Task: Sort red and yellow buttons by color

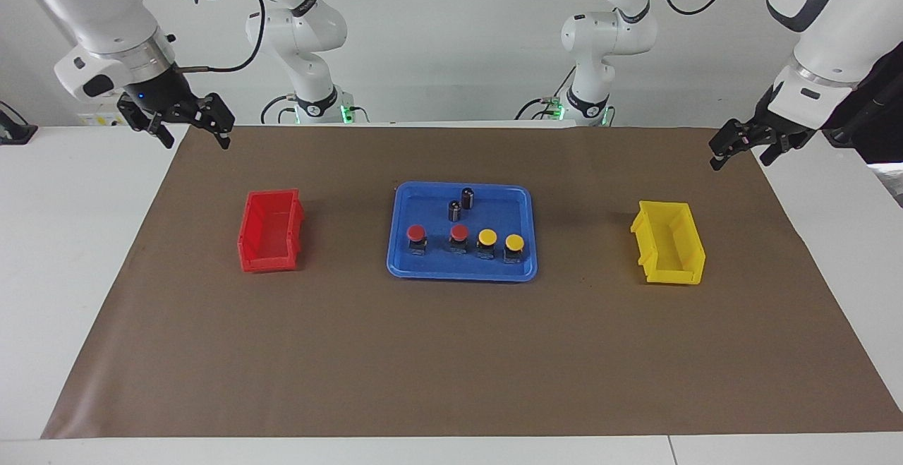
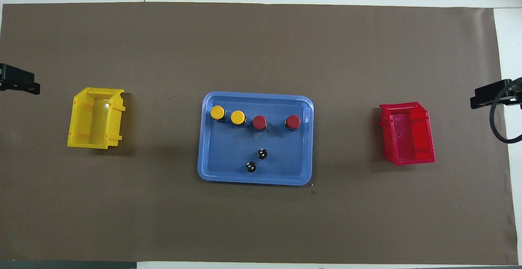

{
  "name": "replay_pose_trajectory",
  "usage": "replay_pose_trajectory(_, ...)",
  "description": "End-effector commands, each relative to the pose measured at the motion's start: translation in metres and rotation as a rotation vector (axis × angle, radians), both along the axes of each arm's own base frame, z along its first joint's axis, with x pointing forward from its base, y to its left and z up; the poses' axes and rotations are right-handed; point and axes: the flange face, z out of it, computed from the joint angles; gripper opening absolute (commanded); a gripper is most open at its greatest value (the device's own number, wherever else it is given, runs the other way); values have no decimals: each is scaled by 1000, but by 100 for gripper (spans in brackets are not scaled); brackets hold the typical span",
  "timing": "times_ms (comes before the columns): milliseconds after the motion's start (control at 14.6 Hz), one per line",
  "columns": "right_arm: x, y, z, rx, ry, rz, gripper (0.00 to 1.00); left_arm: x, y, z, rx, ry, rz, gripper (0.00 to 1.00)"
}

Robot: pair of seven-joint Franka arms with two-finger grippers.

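Two red buttons point(image 1: 417, 233) point(image 1: 459, 233) and two yellow buttons point(image 1: 487, 238) point(image 1: 514, 243) stand in a row in a blue tray point(image 1: 430, 264), on the side farther from the robots. The overhead view shows the reds point(image 2: 293, 121) point(image 2: 259, 122) and yellows point(image 2: 237, 117) point(image 2: 217, 112) too. My right gripper point(image 1: 196, 140) hangs open and empty over the mat's edge at the right arm's end. My left gripper point(image 1: 739, 160) hangs open and empty over the mat's edge at the left arm's end. Both arms wait.
A red bin point(image 1: 271, 232) sits toward the right arm's end and a yellow bin point(image 1: 670, 243) toward the left arm's end. Two dark capless cylinders point(image 1: 468, 197) point(image 1: 454, 209) stand in the tray, nearer to the robots than the buttons. A brown mat point(image 1: 451, 359) covers the table.
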Motion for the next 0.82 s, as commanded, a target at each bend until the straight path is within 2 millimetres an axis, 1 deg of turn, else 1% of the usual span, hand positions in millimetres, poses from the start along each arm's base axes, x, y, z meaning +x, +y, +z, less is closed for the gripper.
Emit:
replay_pose_trajectory(0,-6,-3,1,-6,-13,28,100,-10,-13,2,-7,1,-8,100)
replay_pose_trajectory(206,-7,-2,1,-2,-8,25,100,-12,-12,0,-8,1,-9,100)
replay_pose_trajectory(548,-9,-6,2,-2,-9,11,100,-14,-5,-3,-9,2,-4,100)
replay_pose_trajectory(754,-8,-2,1,7,-8,17,100,-14,-5,-4,-9,5,2,100)
